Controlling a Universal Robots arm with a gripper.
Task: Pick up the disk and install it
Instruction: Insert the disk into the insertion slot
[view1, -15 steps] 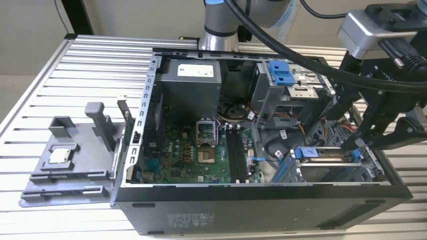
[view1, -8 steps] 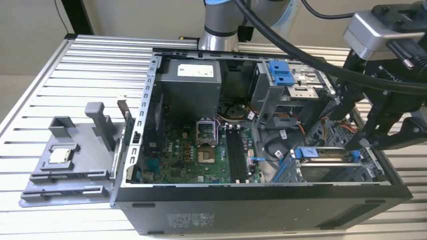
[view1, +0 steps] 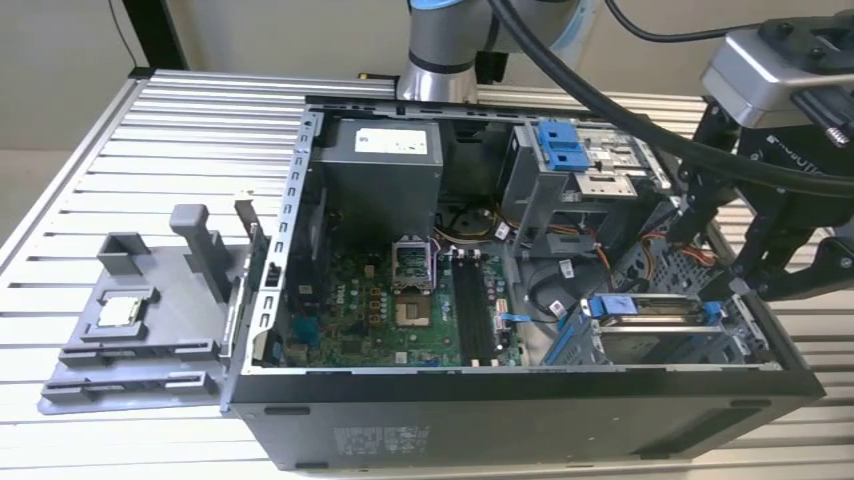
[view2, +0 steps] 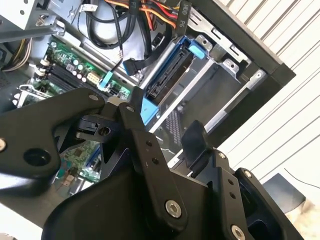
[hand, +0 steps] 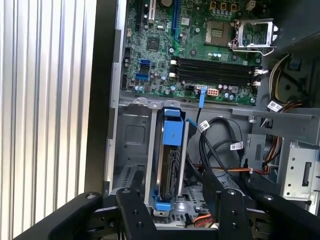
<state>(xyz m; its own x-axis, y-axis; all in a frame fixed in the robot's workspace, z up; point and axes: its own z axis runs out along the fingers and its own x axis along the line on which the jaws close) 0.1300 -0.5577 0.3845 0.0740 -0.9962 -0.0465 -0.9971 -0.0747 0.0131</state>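
I am looking at a big open computer case lying on a table made of metal slats. The disk is already inside the case. It stands on its edge in a slot of the grey drive cage, down in the corner of the case at the exterior view's right. Its blue rail runs round it and a blue tab sticks up at one end. So I think the picking up is done and the disk is sitting in its place. I cannot tell if it is pushed all the way in or clicked tight. Cables lie just beside the cage, and the green board is next to it. The gripper hangs over the cage. Its two black fingers are spread wide apart and hold nothing. In both wrist views the disk shows in the gap between them, lower down, and I don't think they touch it. The arm stands behind the case, and its wrist reaches over the corner at the exterior view's right, pointing the gripper down into the case. Well apart, at the exterior view's left, a small square chip sits on a grey tray.
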